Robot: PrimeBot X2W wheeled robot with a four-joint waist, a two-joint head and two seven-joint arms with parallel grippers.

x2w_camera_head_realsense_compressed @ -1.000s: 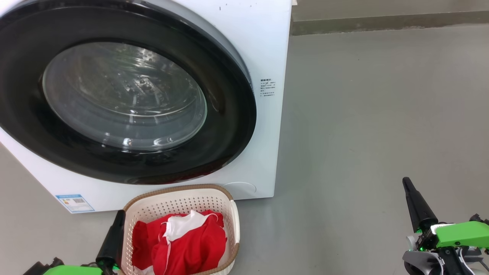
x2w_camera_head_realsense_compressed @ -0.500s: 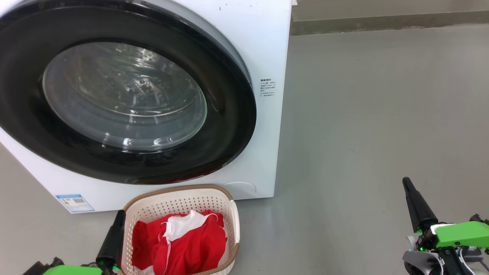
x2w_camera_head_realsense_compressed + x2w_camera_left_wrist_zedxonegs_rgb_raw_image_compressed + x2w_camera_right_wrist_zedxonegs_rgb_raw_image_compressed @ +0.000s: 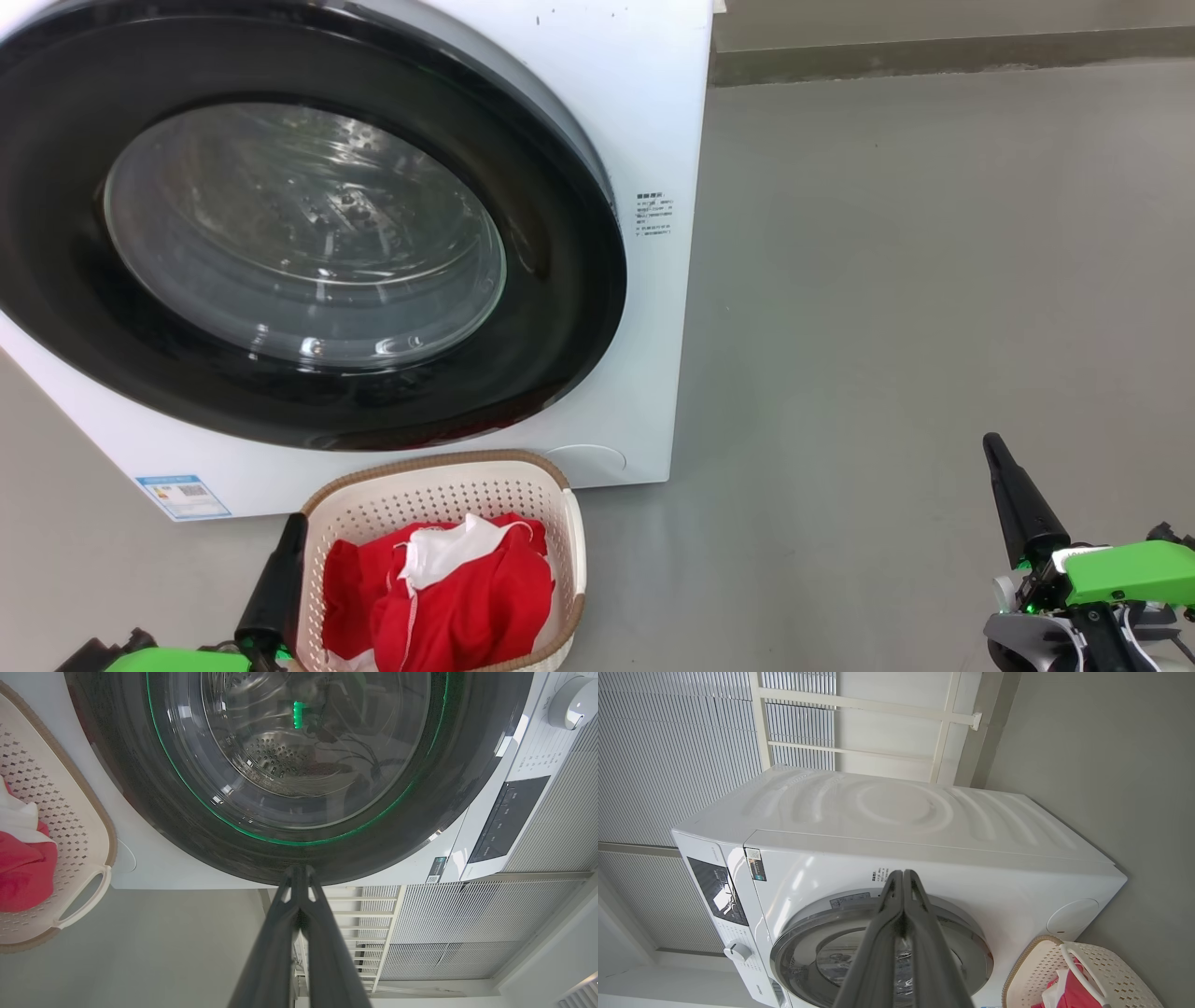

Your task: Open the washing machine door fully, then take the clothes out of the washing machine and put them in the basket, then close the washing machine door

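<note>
Nearest the camera, the left gripper (image 3: 293, 525) is hanging low just beside the left wall of the basket (image 3: 575, 537). Its two dark fingers are pressed together and holding nothing, and the left wrist view is showing them meeting in one point aimed at the lower rim of the door (image 3: 560, 308). At the lower right, well apart from everything else, the right gripper (image 3: 991, 444) is pointing up over the bare floor (image 3: 887, 280), its jaws likewise closed tight and empty.

Between the two, the basket is sitting on the floor close to the front bottom edge of the washer (image 3: 653, 112). The clothes (image 3: 467, 597) are lying heaped inside it, red with a white panel uppermost. Behind it, the door is lying flat against the washer front, and only bare steel drum is glinting through its window.

Judged from this, the emptying and closing are looking done, leaving only a check of the closure. Doing that well is calling for a look along the door's right edge for any gap. If one is showing, closed fingertips should be pressing firmly on the black rim, not the glass. The left arm should be lifting straight away from the basket so that it is neither tipping it nor snagging the cloth.
</note>
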